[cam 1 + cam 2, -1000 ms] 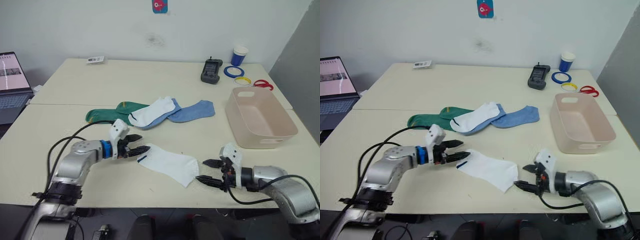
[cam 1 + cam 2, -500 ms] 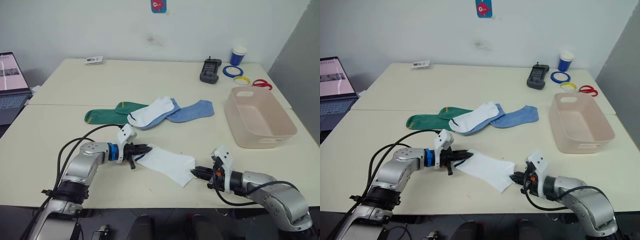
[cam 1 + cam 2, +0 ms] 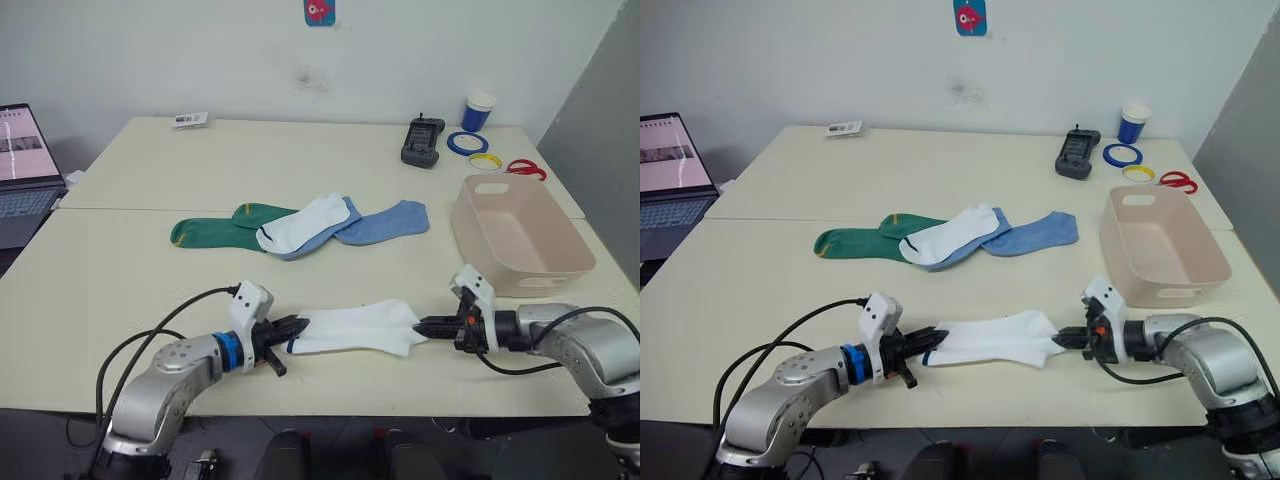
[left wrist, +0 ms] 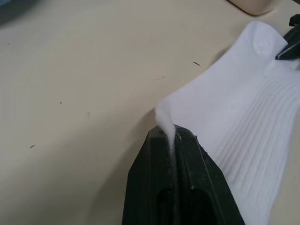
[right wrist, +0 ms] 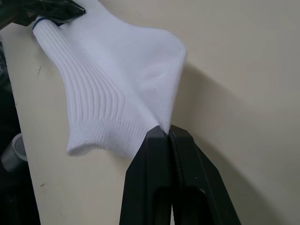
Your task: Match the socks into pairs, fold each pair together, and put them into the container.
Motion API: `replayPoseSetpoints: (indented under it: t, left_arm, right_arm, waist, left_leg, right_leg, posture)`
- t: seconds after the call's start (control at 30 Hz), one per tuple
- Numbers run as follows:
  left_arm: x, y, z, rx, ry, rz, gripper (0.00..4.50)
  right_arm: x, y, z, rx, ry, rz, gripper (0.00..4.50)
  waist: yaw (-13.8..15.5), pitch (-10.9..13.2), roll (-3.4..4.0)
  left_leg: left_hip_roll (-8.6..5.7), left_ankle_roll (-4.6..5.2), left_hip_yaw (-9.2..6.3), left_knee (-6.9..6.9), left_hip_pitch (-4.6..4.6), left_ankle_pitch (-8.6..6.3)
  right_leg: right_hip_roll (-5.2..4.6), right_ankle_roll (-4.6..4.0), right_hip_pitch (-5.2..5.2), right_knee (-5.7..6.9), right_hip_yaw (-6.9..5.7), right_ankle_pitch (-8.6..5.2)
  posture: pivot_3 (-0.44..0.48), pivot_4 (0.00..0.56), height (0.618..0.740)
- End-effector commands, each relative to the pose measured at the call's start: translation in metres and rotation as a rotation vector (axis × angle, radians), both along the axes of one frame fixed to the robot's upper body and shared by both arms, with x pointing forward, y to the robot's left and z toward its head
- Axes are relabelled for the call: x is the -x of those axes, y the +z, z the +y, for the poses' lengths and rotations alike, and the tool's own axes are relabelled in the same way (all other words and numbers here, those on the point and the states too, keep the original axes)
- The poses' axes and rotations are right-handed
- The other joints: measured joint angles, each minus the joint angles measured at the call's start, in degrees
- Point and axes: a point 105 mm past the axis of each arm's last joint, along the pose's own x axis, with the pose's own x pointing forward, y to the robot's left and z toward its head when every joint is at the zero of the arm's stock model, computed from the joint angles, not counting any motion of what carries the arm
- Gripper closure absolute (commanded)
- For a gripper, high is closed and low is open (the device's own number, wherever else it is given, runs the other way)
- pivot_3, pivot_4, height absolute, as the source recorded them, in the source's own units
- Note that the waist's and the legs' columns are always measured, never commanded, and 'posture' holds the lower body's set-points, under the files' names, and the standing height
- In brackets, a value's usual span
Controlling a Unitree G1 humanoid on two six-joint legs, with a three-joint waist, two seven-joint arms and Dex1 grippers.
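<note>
White sock (image 3: 358,328) stretched between both grippers
Left gripper (image 3: 296,326) and right gripper (image 3: 424,325) each pinch an end (low over worktop (image 3: 150,270)).

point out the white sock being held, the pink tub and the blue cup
white sock (image 3: 358,328), left eye view, middle of its body between the grippers
pink tub (image 3: 483,254), left eye view, its near left wall
blue cup (image 3: 478,114), left eye view, its blue side below the white rim

Both arms are rounded silver-grey metal shells with black cables looping along them. The left black two-fingered gripper (image 3: 291,329) sits past a blue wrist ring and a white camera block. The right black two-fingered gripper (image 3: 425,326) has a matching white block with a small orange mark.
</note>
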Motion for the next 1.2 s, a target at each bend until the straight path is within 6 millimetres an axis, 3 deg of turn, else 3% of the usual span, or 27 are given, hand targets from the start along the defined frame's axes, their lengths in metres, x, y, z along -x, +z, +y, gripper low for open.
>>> replayPoseSetpoints:
  t: [0.03, 0.1, 0.2, 0.3, 0.43, 0.5, 0.6, 0.77, 0.93, 1.2]
  left_arm:
    - [-0.005, 0.010, -0.001, -0.003, 0.051, -0.060, 4.50]
    - [-0.006, 0.009, -0.002, -0.006, 0.051, -0.059, 4.50]
    - [-0.003, 0.007, -0.005, 0.006, 0.035, -0.036, 3.83]
    - [0.001, 0.005, 0.000, 0.000, 0.029, -0.016, 2.86]
    - [-0.003, 0.011, 0.021, -0.030, 0.055, -0.020, 1.51]
    - [-0.002, 0.021, 0.040, -0.027, 0.044, -0.030, 0.89]
    - [0.008, 0.041, 0.060, -0.108, -0.086, -0.139, 0.89]
    - [0.028, 0.040, 0.065, -0.262, -0.361, -0.245, 0.89]
    - [0.033, 0.027, 0.048, -0.423, -0.592, -0.458, 0.89]
    - [0.018, 0.002, 0.027, -0.516, -0.688, -0.587, 0.89]
  right_arm:
    - [-0.002, 0.004, 0.000, 0.008, 0.054, -0.022, 4.45]
    - [-0.005, 0.002, 0.000, 0.020, 0.058, -0.035, 4.45]
    - [-0.008, 0.001, -0.001, 0.028, 0.053, -0.052, 3.85]
    - [-0.009, 0.003, -0.007, 0.035, 0.047, -0.069, 2.79]
    - [-0.013, 0.012, -0.016, 0.055, 0.036, -0.131, 1.34]
    - [-0.010, 0.027, -0.012, 0.059, 0.104, -0.264, 0.68]
    - [0.010, 0.034, 0.001, 0.123, 0.294, -0.426, 0.68]
    - [0.028, 0.021, 0.018, 0.216, 0.494, -0.636, 0.68]
    - [0.038, 0.005, 0.031, 0.268, 0.626, -0.776, 0.68]
    - [0.029, -0.011, 0.035, 0.351, 0.684, -0.880, 0.68]
  waist:
    - [0.0, 0.0, 0.00]
    - [0.0, 0.0, 0.00]
    - [0.0, 0.0, 0.00]
    - [0.0, 0.0, 0.00]
    - [0.0, 0.0, 0.00]
    - [0.0, 0.0, 0.00]
    - [0.0, 0.0, 0.02]
    - [0.0, 0.0, 0.04]
    - [0.4, 0.0, 0.04]
    - [0.3, 0.0, 0.02]
  left_leg:
    - [0.00, 0.00, 0.00, 0.01, 0.01, 0.00]
    - [-0.02, 0.00, 0.01, 0.01, 0.00, 0.00]
    - [-0.02, 0.00, 0.01, 0.01, 0.00, 0.00]
    - [-0.02, 0.00, 0.02, 0.01, 0.00, 0.00]
    - [-0.01, 0.00, 0.01, 0.01, 0.01, 0.00]
    - [0.00, 0.00, 0.02, 0.01, 0.01, 0.00]
    - [0.04, -0.01, 0.01, -0.03, 0.00, 0.00]
    - [0.03, -0.02, 0.13, -0.04, 0.03, 0.00]
    - [0.02, -0.03, 0.22, -0.03, 0.01, 0.00]
    - [0.02, -0.02, 0.33, -0.01, 0.06, 0.01]
  right_leg:
    - [0.00, 0.00, 0.01, 0.00, 0.00, 0.00]
    - [0.01, 0.00, 0.00, 0.00, 0.01, 0.00]
    - [0.01, 0.00, -0.01, 0.00, -0.01, 0.00]
    - [0.01, 0.00, -0.01, 0.00, -0.02, 0.00]
    - [0.01, 0.00, -0.01, 0.01, -0.04, 0.00]
    - [0.01, 0.00, -0.03, 0.01, -0.04, 0.00]
    - [0.06, 0.02, -0.08, 0.00, -0.09, -0.05]
    - [0.00, 0.17, -0.07, -0.05, -0.09, -0.14]
    - [-0.02, 0.17, -0.05, -0.12, -0.08, -0.14]
    - [0.06, 0.12, -0.05, -0.07, -0.04, -0.09]
  posture:
    - [0.000, 0.150, 0.740]
    - [0.000, 0.150, 0.740]
    - [0.000, 0.150, 0.740]
    - [0.000, 0.150, 0.740]
    - [0.000, 0.150, 0.740]
    - [0.000, 0.150, 0.740]
    - [0.000, 0.150, 0.740]
    - [0.000, 0.150, 0.740]
    - [0.000, 0.150, 0.740]
    - [0.000, 0.150, 0.740]
